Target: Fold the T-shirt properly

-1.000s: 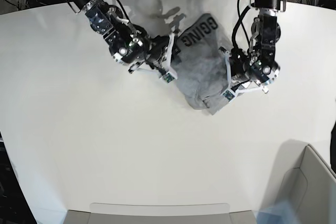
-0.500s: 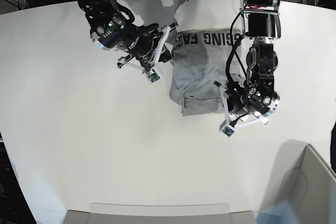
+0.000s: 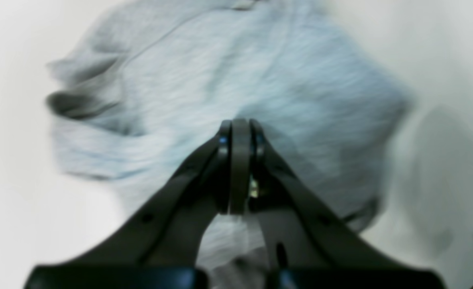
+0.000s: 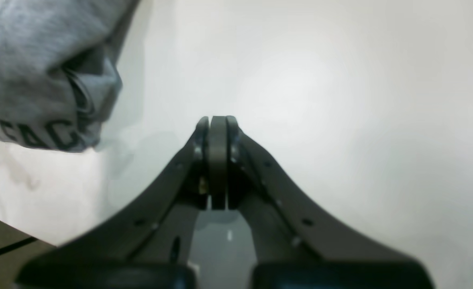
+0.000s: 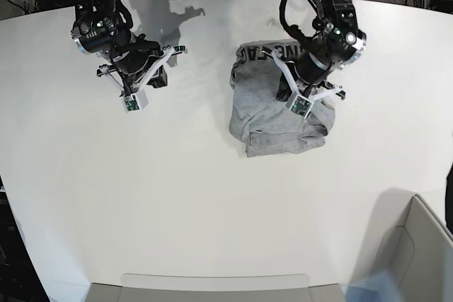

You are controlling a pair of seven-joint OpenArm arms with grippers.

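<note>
The shirt (image 5: pixel 276 114) lay folded under the left claw (image 5: pixel 301 100), apparently clear of it; both claws were shut and empty. The right claw (image 5: pixel 138 93) stood well apart.

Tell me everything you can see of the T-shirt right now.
The T-shirt is heather-grey soft cloth, folded into a rough, rumpled rectangle on the white table. Black block lettering shows along its far edge; layered folds show at its near edge. The shut left gripper hovers above it, apparently not holding it. The shut right gripper is well clear.
</note>
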